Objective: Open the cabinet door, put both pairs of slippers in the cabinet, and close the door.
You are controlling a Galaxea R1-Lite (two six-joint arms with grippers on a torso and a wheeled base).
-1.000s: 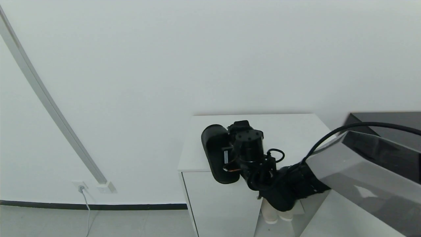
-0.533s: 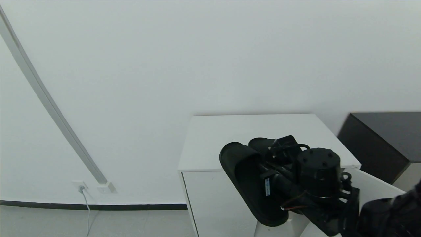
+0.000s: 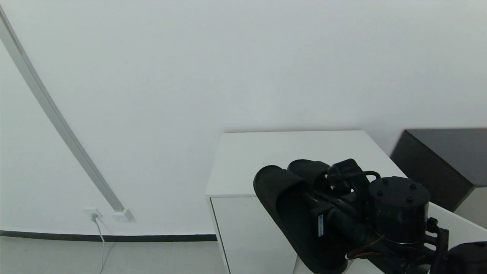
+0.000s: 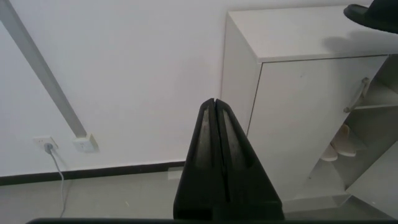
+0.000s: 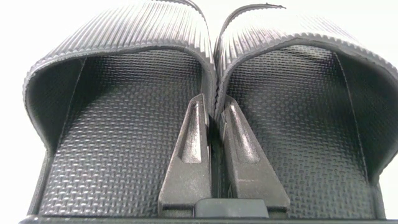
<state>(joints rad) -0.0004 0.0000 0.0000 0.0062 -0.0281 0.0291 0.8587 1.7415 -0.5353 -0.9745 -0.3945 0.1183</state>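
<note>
While the right hand (image 5: pixel 214 102) pinched the black slippers (image 3: pixel 289 205) before the open cabinet (image 3: pixel 285 148), left hand (image 4: pixel 215 104) pressed together, lowering them inside seemed next.

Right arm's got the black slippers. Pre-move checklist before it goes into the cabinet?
1. Grip: right gripper shut on both black slippers, inner edges pinched together: ok.
2. Cabinet open on its right side: ok.
3. White slippers already inside: ok.
4. Free room inside for the black pair: cannot tell.
5. Left gripper shut, empty, clear of the cabinet: ok.
</note>
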